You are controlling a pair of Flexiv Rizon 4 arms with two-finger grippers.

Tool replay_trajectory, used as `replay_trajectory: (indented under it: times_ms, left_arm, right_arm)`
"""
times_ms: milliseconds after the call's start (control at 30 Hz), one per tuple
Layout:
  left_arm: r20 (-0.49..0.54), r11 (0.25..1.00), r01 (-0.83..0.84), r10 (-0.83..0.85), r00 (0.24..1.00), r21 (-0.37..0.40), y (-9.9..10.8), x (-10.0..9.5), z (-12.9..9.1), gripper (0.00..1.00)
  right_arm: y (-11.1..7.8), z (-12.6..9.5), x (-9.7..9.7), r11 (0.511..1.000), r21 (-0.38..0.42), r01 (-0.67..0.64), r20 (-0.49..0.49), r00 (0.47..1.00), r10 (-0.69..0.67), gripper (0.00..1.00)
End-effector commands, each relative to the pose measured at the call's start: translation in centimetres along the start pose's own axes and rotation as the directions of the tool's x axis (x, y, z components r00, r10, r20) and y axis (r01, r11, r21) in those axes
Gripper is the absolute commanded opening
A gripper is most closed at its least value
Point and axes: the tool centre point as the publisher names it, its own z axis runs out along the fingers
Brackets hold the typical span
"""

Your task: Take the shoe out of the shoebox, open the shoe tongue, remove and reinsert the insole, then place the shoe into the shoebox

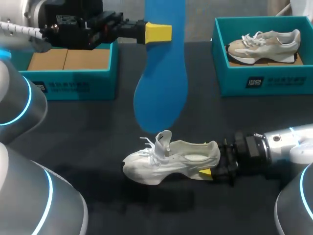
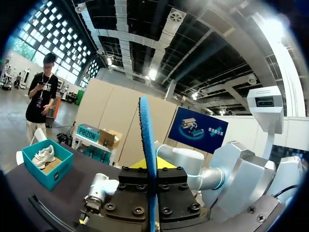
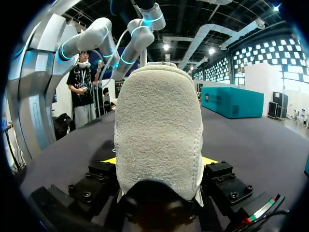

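Head view: the left hand (image 1: pixel 160 32) is raised over the far part of the dark surface (image 1: pixel 83 127) and grips the middle of the blue insole (image 1: pixel 161 83), whose lower part hangs straight down from it. Below the insole's lower end lies the white shoe (image 1: pixel 168 160) on its sole. The right hand (image 1: pixel 209 169) is closed on the shoe's heel. Beside the left hand, towards its arm, stands a teal shoebox (image 1: pixel 68 81) with cardboard inside. Well beyond the right hand, at the far edge, a second teal shoebox (image 1: pixel 264 81) carries a beige shoe (image 1: pixel 264 44). Open surface lies between the boxes and in front of the shoe.

Left wrist view: the insole (image 2: pixel 146 130) stands edge-on between the fingers of the left hand (image 2: pixel 150 166). The second teal shoebox (image 2: pixel 48 169) is far off to one side.

Right wrist view: the shoe's heel (image 3: pixel 159 121) fills the space between the two yellow tips of the right hand (image 3: pixel 159 162). Beside it the surface (image 3: pixel 251 140) is open up to the teal shoebox (image 3: pixel 231 101).
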Motion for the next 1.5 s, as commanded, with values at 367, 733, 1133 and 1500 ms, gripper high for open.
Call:
replay_trajectory:
  times_ms: [367, 733, 1133, 1500]
  left_arm:
    - [-0.001, 1.0, 0.0, 0.0, 1.0, -0.001, 0.0, 0.0, 0.0, 0.0]
    - [-0.001, 1.0, 0.0, 0.0, 1.0, -0.001, 0.0, 0.0, 0.0, 0.0]
    - [-0.001, 1.0, 0.0, 0.0, 1.0, -0.001, 0.0, 0.0, 0.0, 0.0]
    - [-0.001, 1.0, 0.0, 0.0, 1.0, -0.001, 0.0, 0.0, 0.0, 0.0]
  right_arm:
    - [0.3, -0.2, 0.0, 1.0, 0.019, 0.009, 0.002, 1.0, -0.009, 1.0]
    - [0.5, -2.2, 0.0, 0.999, 0.036, 0.023, 0.043, 0.999, -0.025, 1.0]
    - [0.8, -5.9, -0.3, 0.98, 0.199, 0.004, 0.069, 0.997, -0.018, 1.0]
    - [2.7, -7.0, -0.3, 0.88, 0.474, 0.028, -0.003, 1.0, -0.03, 1.0]
